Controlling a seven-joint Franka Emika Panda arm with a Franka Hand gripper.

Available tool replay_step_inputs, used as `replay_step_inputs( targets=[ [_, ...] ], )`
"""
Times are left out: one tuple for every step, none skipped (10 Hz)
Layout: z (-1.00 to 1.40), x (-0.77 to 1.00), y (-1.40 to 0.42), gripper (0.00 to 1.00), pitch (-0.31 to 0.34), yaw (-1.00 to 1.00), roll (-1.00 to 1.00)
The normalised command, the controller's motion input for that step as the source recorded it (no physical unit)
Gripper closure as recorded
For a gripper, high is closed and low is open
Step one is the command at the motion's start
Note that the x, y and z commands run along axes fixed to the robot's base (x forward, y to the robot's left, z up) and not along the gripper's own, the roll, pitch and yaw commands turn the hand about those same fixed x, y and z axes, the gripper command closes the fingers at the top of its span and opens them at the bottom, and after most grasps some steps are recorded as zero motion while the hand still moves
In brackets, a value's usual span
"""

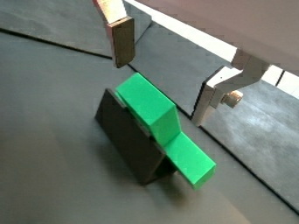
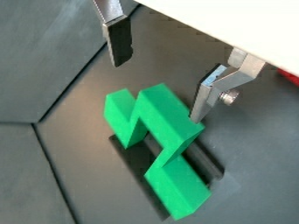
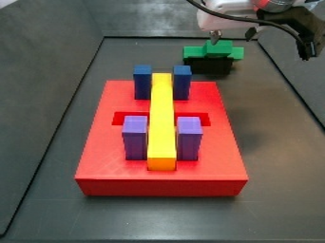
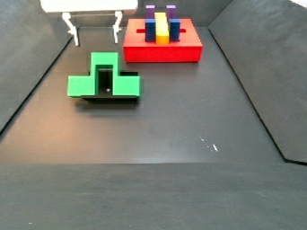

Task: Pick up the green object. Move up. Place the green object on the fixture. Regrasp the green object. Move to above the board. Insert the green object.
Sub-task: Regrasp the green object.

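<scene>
One green block, one dark fixture, one red board, one yellow bar, two blue blocks, two purple blocks, one gripper near the floor's far edge.

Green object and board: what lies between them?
Only bare dark floor, in a side view: green object on the fixture, board apart. Gripper hangs open above.

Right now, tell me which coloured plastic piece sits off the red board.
The bright green T-shaped plastic block: it rests on the dark fixture, under the open pincer. The blue, purple and yellow pieces all stand on the red board.
</scene>
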Motion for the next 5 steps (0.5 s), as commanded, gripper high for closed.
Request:
replay_step_inputs(
  targets=[
    [0.00, -0.20, 0.12, 0.00, 0.789, -0.24, 0.23],
    [0.00, -0.01, 0.10, 0.00, 0.903, -0.41, 0.13],
    [-0.05, 0.00, 0.05, 0.00, 0.969, -0.48, 0.19],
    [-0.26, 0.16, 0.00, 0.00, 0.777, -0.41, 0.21],
    [-0.53, 0.19, -0.04, 0.00, 0.166, -0.24, 0.21]
  ],
)
